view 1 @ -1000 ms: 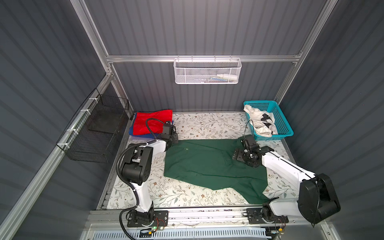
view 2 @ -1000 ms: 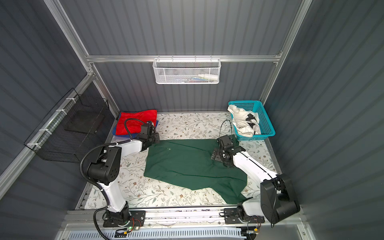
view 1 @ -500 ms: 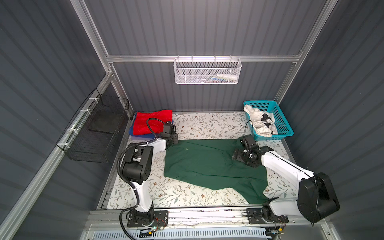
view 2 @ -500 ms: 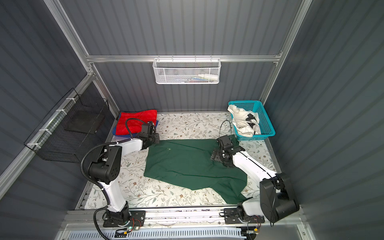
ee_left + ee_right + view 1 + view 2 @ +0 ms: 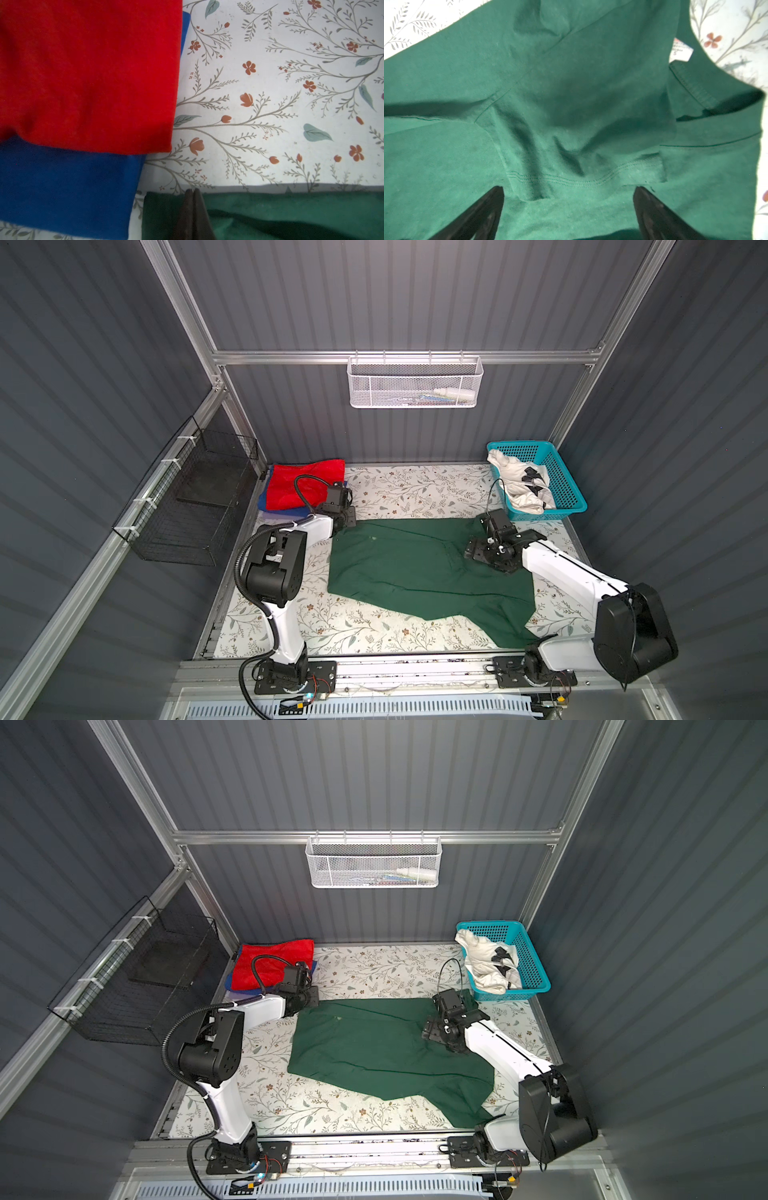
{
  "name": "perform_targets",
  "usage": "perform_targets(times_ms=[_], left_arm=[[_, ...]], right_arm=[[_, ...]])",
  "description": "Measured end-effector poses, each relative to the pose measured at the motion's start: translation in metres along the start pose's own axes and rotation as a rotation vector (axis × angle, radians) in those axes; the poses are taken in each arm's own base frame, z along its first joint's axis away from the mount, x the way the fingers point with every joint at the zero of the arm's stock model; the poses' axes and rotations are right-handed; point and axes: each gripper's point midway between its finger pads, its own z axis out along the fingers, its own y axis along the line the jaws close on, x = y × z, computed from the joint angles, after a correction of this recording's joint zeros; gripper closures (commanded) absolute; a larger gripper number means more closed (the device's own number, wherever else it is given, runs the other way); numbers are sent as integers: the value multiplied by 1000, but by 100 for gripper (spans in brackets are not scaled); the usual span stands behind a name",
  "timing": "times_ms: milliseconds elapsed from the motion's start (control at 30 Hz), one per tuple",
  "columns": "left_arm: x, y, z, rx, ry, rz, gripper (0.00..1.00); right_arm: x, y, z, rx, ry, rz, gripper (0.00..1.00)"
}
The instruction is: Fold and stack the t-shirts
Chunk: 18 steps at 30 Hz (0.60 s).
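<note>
A large dark green t-shirt [image 5: 407, 568] [image 5: 374, 1048] lies spread on the floral table. My left gripper [image 5: 347, 522] [image 5: 193, 193] is at its far left corner, fingers pressed together on the cloth edge, which sits slightly raised. My right gripper [image 5: 473, 549] [image 5: 569, 189] hovers open over a folded-in sleeve hem [image 5: 581, 178] near the collar, one finger on each side of it. At the back left a folded red t-shirt [image 5: 303, 485] [image 5: 83, 72] rests on a blue one [image 5: 286, 512] [image 5: 62, 187]. A white t-shirt with black marks [image 5: 519, 485] lies crumpled in the basket.
The turquoise lattice basket [image 5: 569, 485] stands at the back right corner. A black wire basket [image 5: 195, 506] hangs on the left wall and a white mesh basket [image 5: 415, 381] on the back wall. Bare floral table [image 5: 415, 489] shows between the stack and the basket.
My left gripper has closed from partly open to shut at the green shirt's corner. The right gripper has stayed open, and both arms have barely moved.
</note>
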Motion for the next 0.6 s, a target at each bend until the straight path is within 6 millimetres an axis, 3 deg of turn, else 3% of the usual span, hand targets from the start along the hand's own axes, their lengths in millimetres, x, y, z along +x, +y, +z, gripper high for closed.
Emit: perform_targets(times_ms=[300, 600], left_arm=[[10, -1, -25, 37, -7, 26, 100], [37, 6, -58, 72, -65, 23, 100]], right_arm=[[-4, 3, 2, 7, 8, -13, 1], [-15, -4, 7, 101, 40, -30, 1]])
